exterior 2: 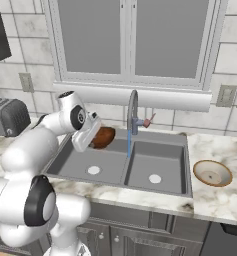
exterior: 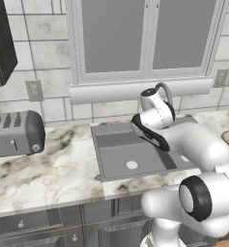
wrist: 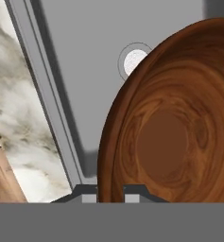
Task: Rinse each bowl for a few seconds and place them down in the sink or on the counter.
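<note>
Water runs in a thin blue stream [exterior 2: 129, 145] from the curved grey faucet [exterior 2: 133, 111] down onto the divider of the grey double sink [exterior 2: 160, 149]. We see our tool [exterior 2: 96, 134] clamped on the rim of the reddish-brown wooden bowl [exterior 2: 104, 137], holding it on edge above the left basin, just left of the stream and not touching it. From the hand view, the bowl's inside faces us, with the left drain [wrist: 132, 61] showing past its rim. The pale tan bowl [exterior 2: 212, 173] sits upright on the marble desk [exterior 2: 215, 200], right of the sink. A silver toaster [exterior: 14, 132] stands on the desk, well to the left.
</note>
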{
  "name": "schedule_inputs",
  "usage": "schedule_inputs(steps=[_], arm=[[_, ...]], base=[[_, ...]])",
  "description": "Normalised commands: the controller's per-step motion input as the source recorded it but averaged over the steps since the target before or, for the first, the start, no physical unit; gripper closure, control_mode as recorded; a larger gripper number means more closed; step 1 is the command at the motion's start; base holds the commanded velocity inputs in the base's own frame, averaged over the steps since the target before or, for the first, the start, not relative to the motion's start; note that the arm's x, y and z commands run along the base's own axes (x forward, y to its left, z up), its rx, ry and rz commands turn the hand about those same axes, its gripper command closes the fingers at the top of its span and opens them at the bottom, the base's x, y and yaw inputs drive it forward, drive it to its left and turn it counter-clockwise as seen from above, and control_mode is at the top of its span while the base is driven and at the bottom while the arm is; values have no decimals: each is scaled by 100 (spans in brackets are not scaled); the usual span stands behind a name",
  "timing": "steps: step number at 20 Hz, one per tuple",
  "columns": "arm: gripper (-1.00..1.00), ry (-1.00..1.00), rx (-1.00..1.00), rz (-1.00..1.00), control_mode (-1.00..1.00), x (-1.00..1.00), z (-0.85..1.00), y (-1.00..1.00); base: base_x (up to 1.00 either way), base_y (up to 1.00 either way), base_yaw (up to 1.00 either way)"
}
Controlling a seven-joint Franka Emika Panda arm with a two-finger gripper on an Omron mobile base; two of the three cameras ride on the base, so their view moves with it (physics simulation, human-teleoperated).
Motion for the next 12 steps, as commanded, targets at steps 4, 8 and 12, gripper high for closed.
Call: schedule_inputs(steps=[4, 8, 12], arm=[[100, 0, -5, -7, -100, 0, 0, -25], [100, 0, -4, -8, -100, 0, 0, -26], [100, 0, -2, -6, -100, 1, 0, -23]], base=[[0, 0, 0], [0, 0, 0], [0, 0, 0]])
